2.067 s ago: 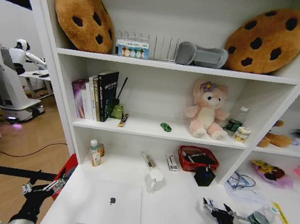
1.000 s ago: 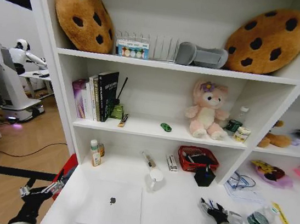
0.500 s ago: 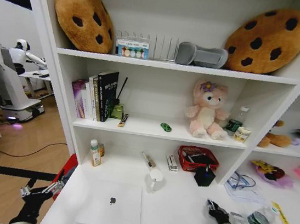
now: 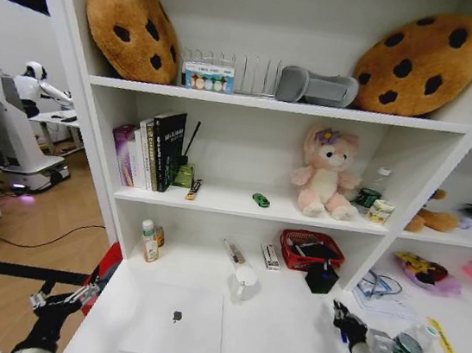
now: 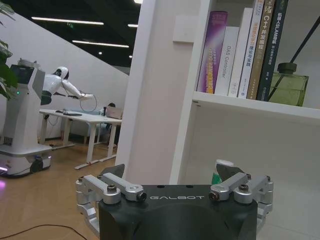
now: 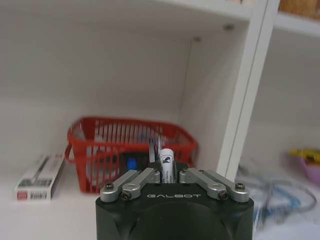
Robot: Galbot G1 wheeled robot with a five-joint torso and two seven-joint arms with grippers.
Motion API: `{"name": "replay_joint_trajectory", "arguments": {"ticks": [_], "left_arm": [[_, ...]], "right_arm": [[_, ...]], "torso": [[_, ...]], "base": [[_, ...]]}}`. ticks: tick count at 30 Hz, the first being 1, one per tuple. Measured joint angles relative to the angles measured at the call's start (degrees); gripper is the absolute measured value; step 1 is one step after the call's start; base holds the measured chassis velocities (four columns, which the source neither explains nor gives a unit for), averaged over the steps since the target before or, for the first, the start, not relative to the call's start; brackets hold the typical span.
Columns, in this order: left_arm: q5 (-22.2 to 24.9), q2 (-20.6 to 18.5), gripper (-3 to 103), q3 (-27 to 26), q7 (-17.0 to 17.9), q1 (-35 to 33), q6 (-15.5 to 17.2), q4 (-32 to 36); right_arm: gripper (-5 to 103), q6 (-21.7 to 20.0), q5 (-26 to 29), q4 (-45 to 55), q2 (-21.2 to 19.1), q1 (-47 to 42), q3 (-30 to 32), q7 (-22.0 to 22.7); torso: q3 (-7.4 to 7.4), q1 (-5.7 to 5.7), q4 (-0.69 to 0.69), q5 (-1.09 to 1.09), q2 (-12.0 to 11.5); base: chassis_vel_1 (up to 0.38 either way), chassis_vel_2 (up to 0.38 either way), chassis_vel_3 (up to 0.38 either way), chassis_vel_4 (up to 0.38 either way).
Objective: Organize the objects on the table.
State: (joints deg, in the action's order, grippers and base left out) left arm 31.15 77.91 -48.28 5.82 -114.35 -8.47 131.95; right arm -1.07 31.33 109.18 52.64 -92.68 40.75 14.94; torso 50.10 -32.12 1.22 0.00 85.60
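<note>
While the right tool (image 4: 342,315) grips a marker (image 6: 166,159) (near the red basket (image 6: 131,131)), the left tool (image 4: 62,297) hangs wide off the table (image 4: 283,348) edge.

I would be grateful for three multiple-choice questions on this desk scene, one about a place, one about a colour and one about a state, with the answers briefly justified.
1. Where does the tiny green toy car sit?
A. On the shelf beside the pink plush toy
B. On the closed laptop
C. Inside the red basket

2. What colour is the basket at the back of the table?
A. Blue
B. Red
C. Yellow

3. What state is the slim silver laptop in?
A. Open, screen upright
B. Standing on its edge
C. Closed, lying flat

Answers:
1. A, the head view shows the car on the middle shelf, left of the plush toy.
2. B, both the head view and the right wrist view show red wire walls.
3. C, its lid faces up with the logo showing, flat on the table between the left gripper and the right gripper.
</note>
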Motion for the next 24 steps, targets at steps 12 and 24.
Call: {"name": "replay_joint_trajectory", "arguments": {"ticks": [12,24], "left_arm": [[0.0,0.6,100,-0.4,0.0,-0.5,-0.3,0.4],[-1.0,1.0,100,0.2,0.4,-0.5,-0.3,0.5]], "right_arm": [[12,7.8,-3.0,-4.1,-3.3,12.8,-5.4,-1.8],[12,11.5,-5.0,-15.4,-2.5,21.0,-11.5,-2.5]], "torso": [[0.00,0.00,0.00,0.00,0.0],[0.00,0.00,0.01,0.00,0.0]], "base": [[0.000,0.000,0.000,0.000],[0.000,0.000,0.000,0.000]]}}
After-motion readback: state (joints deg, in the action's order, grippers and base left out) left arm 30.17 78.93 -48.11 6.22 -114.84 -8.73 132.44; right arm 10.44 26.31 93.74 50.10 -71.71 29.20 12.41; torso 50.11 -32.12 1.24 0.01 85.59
